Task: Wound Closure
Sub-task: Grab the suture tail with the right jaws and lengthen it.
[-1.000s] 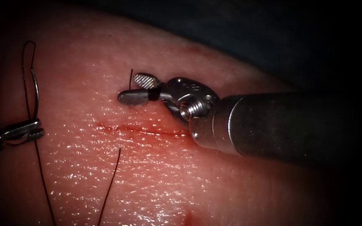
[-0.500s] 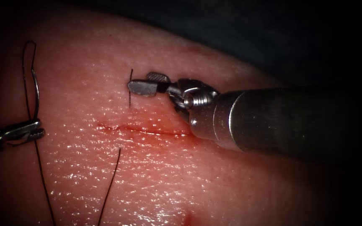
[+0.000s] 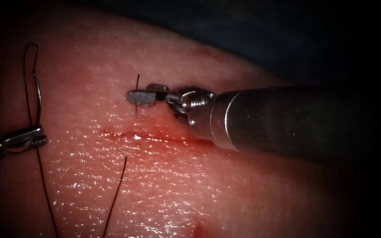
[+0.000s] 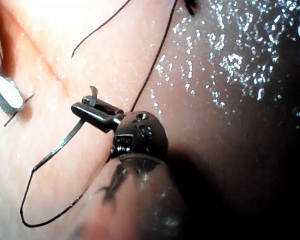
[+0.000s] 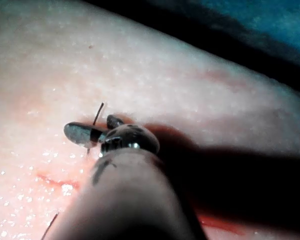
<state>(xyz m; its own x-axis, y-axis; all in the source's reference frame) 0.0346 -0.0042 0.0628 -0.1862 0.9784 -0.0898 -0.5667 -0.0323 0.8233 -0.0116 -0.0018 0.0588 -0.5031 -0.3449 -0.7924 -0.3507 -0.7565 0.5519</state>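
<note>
I am counting two tools (image 3: pixel 140 97) (image 3: pixel 23 137), one needle (image 3: pixel 37 94), one cut (image 3: pixel 148 137), and two loose thread ends (image 3: pixel 137 90) (image 3: pixel 116 194).

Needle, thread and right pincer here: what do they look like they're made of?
Needle: thin bright wire, probably polished steel; it glints along its curve, held by the left pincer. Thread: fine, dark, matte, limp strand, fibre unclear. Right pincer: grey, shiny metal, likely steel.

Dim, dark-cornered endoscope view; wet glare speckles the tissue (image 3: pixel 124 185), and the tool's shaft casts shadow.
</note>
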